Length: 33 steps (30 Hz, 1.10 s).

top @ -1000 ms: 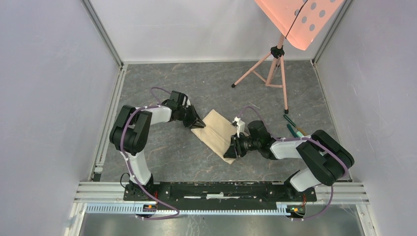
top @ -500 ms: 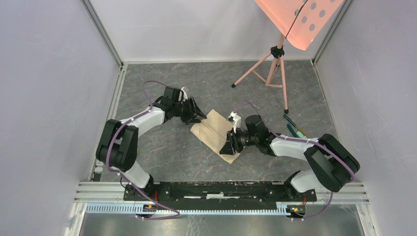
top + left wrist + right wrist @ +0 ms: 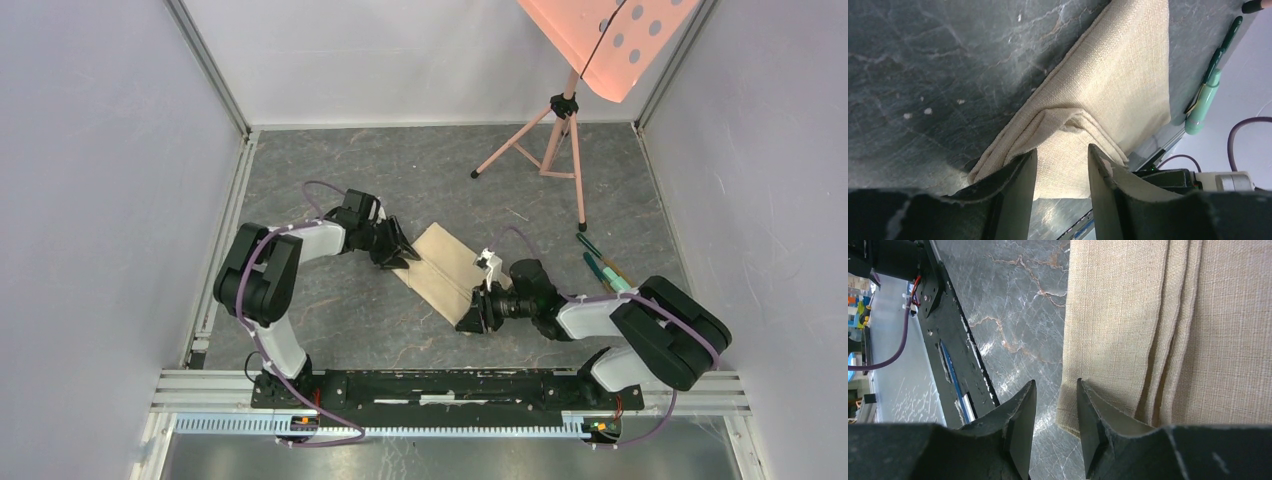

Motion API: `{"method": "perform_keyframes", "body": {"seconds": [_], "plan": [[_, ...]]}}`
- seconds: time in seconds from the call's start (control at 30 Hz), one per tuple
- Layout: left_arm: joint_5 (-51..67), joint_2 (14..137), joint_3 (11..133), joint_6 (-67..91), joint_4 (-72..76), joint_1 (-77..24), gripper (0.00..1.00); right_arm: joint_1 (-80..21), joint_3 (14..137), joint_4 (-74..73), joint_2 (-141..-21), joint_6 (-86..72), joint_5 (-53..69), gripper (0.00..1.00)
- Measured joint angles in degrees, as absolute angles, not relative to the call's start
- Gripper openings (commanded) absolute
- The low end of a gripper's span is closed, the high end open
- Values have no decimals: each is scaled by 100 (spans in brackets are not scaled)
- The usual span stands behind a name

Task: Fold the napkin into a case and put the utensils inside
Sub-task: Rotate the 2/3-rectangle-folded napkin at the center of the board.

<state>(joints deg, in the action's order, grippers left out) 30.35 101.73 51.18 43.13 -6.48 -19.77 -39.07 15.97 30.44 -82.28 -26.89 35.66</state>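
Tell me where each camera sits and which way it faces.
Top external: above, behind the bases, looking down at the table; left arm, right arm show.
Left wrist: looks past the left gripper at a raised napkin fold.
Right wrist: looks past the right gripper at the napkin's corner.
Shared: all three show the napkin.

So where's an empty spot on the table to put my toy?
Bare table lies between the left arm and the back wall, and between the napkin and the near rail. The middle is crowded: the left gripper and right gripper flank the napkin.
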Motion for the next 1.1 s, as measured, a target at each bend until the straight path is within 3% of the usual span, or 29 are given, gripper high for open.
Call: {"method": "perform_keyframes", "body": {"seconds": [0.27,0.4,0.53,0.67,0.83,1.0,1.1], "plan": [[3006,10759,6143,4056,-1483,-2038,56,-4622,1544,3852,-8486,-3321,3061,46],[2738,10899,6650,3651,-1920,-2038,62,-4853,2150,3188,-8455,-3317,3035,62],[2392,10779,6912,3267,-2222,-2075,69,-4270,2565,2056,-7776,-2891,2864,76],[2233,10346,6914,3094,-2528,-2143,77,-3323,2867,1083,-7321,-2270,2591,78],[2095,9513,6519,3063,-2528,-2189,83,-2414,2829,508,-7415,-1927,2515,68],[2058,8709,5776,3063,-2609,-2191,84,-2349,2659,408,-7688,-1717,2484,40],[2056,8270,5437,3063,-2768,-2239,83,-2405,2471,698,-7756,-1806,2567,30]]}}
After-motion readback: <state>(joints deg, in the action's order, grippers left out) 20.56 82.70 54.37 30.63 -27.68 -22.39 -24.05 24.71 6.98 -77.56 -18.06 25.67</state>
